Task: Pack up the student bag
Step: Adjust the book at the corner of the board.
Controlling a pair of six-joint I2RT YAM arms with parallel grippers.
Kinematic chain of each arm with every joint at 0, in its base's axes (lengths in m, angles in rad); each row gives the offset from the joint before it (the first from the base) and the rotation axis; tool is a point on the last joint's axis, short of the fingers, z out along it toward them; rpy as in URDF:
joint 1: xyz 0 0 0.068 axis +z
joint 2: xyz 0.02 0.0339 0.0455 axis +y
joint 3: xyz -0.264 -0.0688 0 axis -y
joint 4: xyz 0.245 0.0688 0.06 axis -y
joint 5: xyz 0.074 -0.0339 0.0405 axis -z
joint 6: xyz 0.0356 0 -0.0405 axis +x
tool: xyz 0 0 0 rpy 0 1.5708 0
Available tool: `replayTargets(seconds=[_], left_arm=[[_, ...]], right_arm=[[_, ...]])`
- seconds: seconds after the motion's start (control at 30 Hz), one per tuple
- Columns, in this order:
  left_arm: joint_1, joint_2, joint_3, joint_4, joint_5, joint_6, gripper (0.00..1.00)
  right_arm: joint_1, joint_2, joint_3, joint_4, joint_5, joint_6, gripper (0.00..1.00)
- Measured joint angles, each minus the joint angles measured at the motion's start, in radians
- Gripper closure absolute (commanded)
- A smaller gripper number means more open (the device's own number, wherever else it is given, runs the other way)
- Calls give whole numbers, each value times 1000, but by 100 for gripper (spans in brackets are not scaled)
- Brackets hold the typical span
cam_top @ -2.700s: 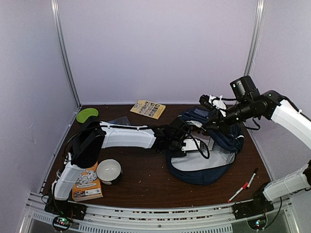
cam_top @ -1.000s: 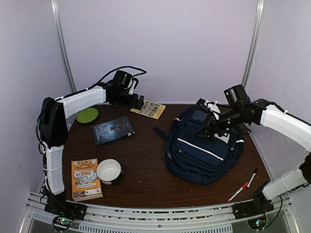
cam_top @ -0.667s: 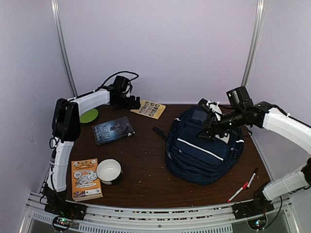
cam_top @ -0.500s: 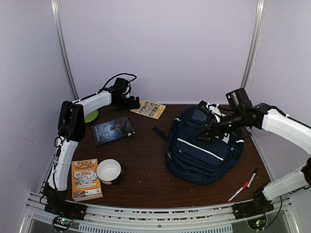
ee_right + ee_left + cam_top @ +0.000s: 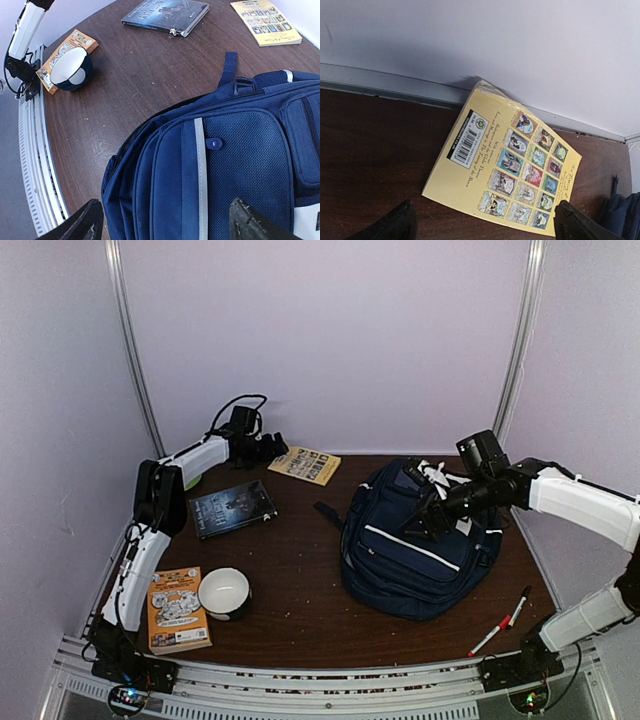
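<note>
The student bag (image 5: 415, 550), navy blue with white stripes, lies on the right half of the table; the right wrist view shows its front pocket and stripe (image 5: 225, 165). My right gripper (image 5: 425, 520) hovers open just above the bag's top, nothing between its fingers (image 5: 167, 220). My left gripper (image 5: 275, 447) is open at the back of the table, low over a yellow book (image 5: 304, 465). That book's back cover (image 5: 510, 160) lies flat between the spread fingertips, against the back wall, and is not gripped.
A dark book (image 5: 232, 508) lies left of centre. An orange book (image 5: 176, 608) and a white bowl (image 5: 224, 592) sit at the front left. Red and black markers (image 5: 503, 622) lie at the front right. A green plate (image 5: 192, 480) peeks from behind the left arm.
The left arm left the bag, swung to the back left and is now low over the yellow book. The right gripper sank slightly toward the bag.
</note>
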Motion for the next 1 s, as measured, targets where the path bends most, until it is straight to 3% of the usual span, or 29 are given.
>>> replayTargets(seconds=[0.43, 0.5, 0.6, 1.0], left_arm=[[24, 150, 101, 180, 52, -303, 2], [25, 154, 101, 195, 53, -346, 2], [27, 163, 108, 211, 49, -390, 2], [26, 198, 151, 238, 95, -423, 2]], right_arm=[[0, 53, 4, -2, -29, 1, 11], [0, 63, 10, -6, -37, 1, 1], [0, 87, 24, -16, -51, 2, 0], [0, 167, 81, -55, -85, -3, 0]])
